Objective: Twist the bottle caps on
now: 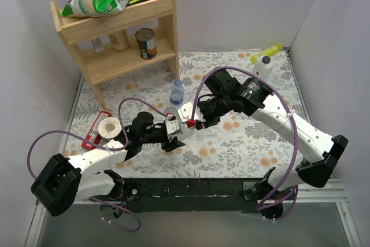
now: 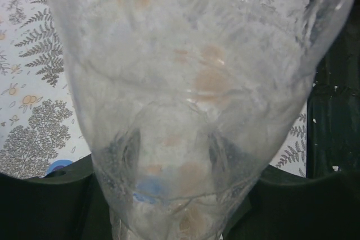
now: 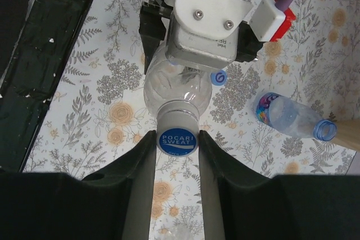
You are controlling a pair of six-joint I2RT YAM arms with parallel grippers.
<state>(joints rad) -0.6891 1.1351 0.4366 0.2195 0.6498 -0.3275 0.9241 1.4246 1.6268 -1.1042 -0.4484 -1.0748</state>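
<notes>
**Two claws, one bottle**

The right claw point(image 3: 176, 137) pinches a small round blue plastic cap point(image 3: 177, 143) printed "POCARI SWEAT", seated on a clear plastic bottle point(image 3: 177, 91) at its neck. The left claw point(image 1: 173, 136) clamps that bottle's body. Beyond it lies a loose blue cap point(image 3: 217, 77); rightward, an uncapped blue-labelled bottle point(image 3: 284, 117) on open floral cloth point(image 3: 84, 82).

A: What's in frame?
B: Clear bottle point(image 2: 185, 82), fills most of it. Left claw point(image 2: 174, 223) grips it low, dark fingers point(image 2: 45, 206) either side.
A: Anything else?
B: Floral counter point(image 2: 34, 54) behind, blue bottle cap point(image 2: 59, 166) lower left, partly hidden. Black strip point(image 2: 334, 111) at right.
</notes>
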